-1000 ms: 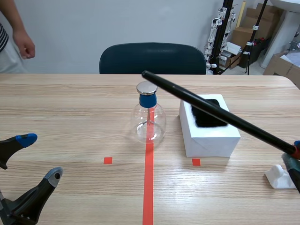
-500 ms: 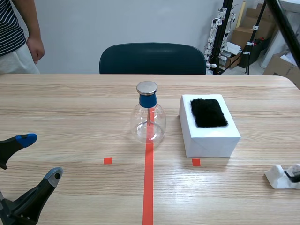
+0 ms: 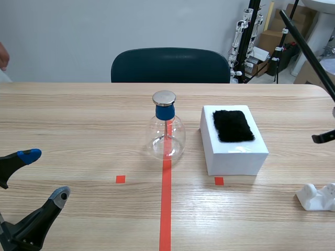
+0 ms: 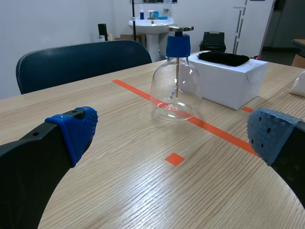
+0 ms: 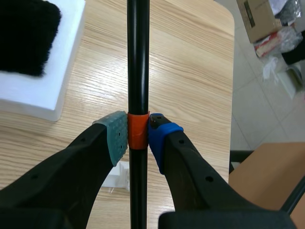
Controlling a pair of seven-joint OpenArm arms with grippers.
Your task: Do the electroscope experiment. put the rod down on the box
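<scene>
**Inspector:** Rod's position?

**Assistant:** The rod point(image 3: 309, 55) is steeply tilted in the upper right of the scene frame, well apart from the white box point(image 3: 235, 157) at centre right. The right gripper point(image 5: 138, 134) pinches it.

**Inspector:** Bearing to target?

**Assistant:** The box lies ahead of that gripper, on its grey-green pad point(image 5: 116, 136) side. The rod's axis passes beside it, not over it. The left gripper point(image 4: 174, 133) is spread, empty and, I judge, farther off.

**Inspector:** View differences?

**Assistant:** Only the right wrist view shows the grip. Only the scene view shows the tilt.
</scene>
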